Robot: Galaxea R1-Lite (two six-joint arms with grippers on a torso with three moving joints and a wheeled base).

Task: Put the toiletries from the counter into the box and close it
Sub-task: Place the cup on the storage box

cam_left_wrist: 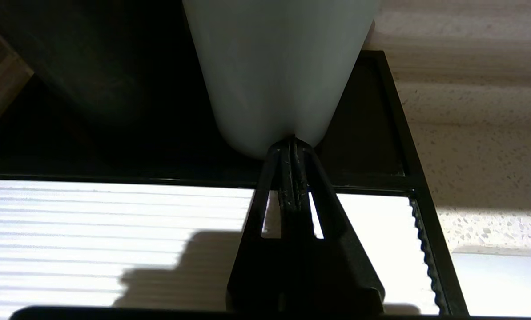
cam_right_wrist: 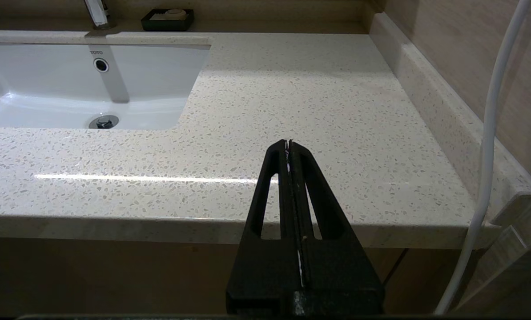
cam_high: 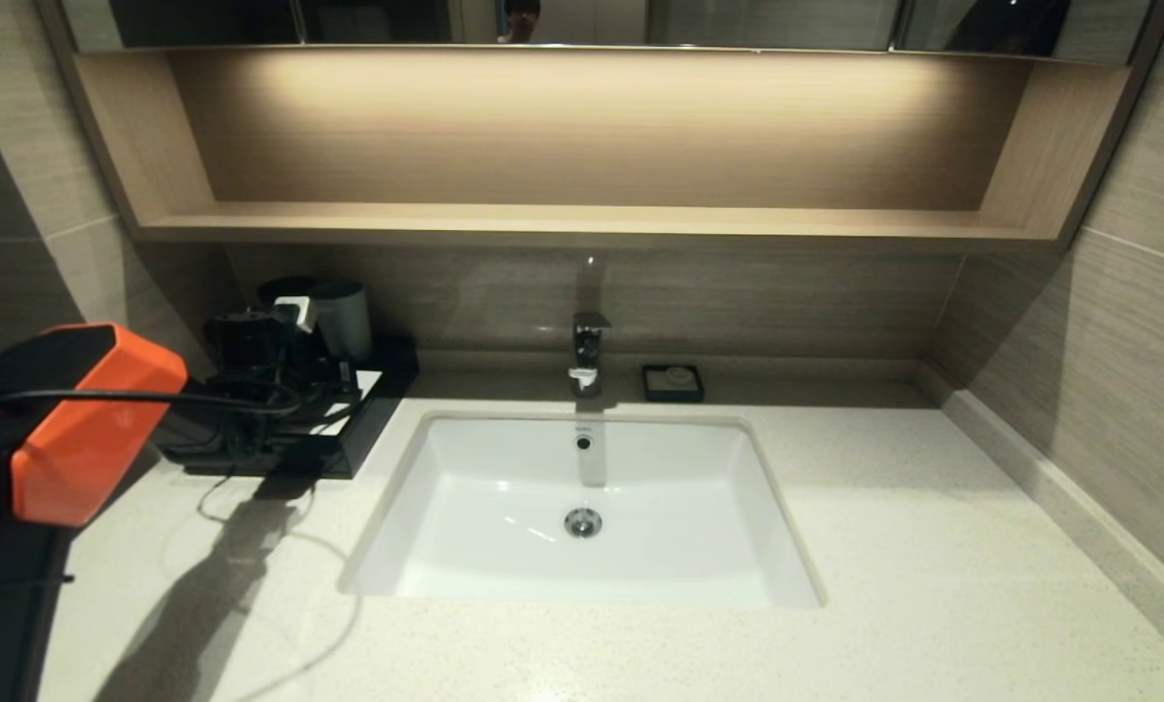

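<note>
No toiletries but the soap show on the counter [cam_high: 933, 546], so you are likely at the closing step: the box [cam_high: 343, 444] sits at the far left beside the sink [cam_high: 582, 507]. Your left gripper [cam_left_wrist: 293, 142] hovers over its white top, jaws pressed together and empty, tips touching the grey cup [cam_left_wrist: 279, 66]. Push on and you may topple that cup; your right gripper [cam_right_wrist: 288, 143] waits pinched together at the near right edge.

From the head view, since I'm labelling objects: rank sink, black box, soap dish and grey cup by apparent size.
1. White rectangular sink
2. Flat black box
3. Grey cup and small black soap dish: too alike, and the cup is partly hidden.
</note>
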